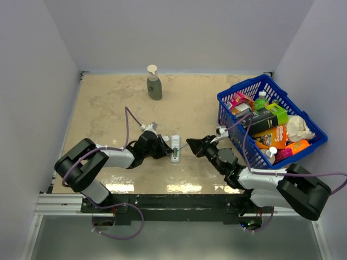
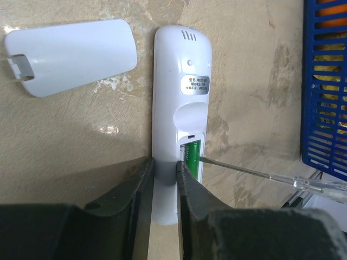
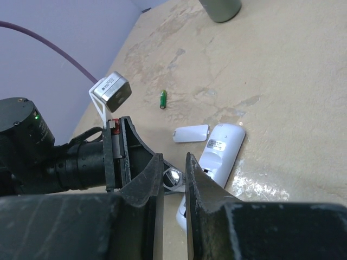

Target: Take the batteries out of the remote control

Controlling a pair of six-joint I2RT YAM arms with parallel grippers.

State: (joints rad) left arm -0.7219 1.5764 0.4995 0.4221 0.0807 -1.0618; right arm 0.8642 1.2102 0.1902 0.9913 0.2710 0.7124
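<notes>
The white remote control (image 2: 181,97) lies back-up on the table, its battery recess open. One green battery (image 2: 193,155) sits in the recess. Another green battery (image 3: 162,99) lies loose on the table beyond the remote. My left gripper (image 2: 164,162) is shut on the remote's near end. My right gripper (image 3: 174,162) is shut on a screwdriver (image 3: 173,177); its thin shaft (image 2: 244,172) reaches the battery in the recess. In the top view the remote (image 1: 175,148) lies between the left gripper (image 1: 164,147) and the right gripper (image 1: 196,145).
The flat white cover piece (image 2: 70,54) lies beside the remote's far end. A blue basket (image 1: 227,100) full of packages stands at the right, close to the right arm. A grey pump bottle (image 1: 154,84) stands at the back.
</notes>
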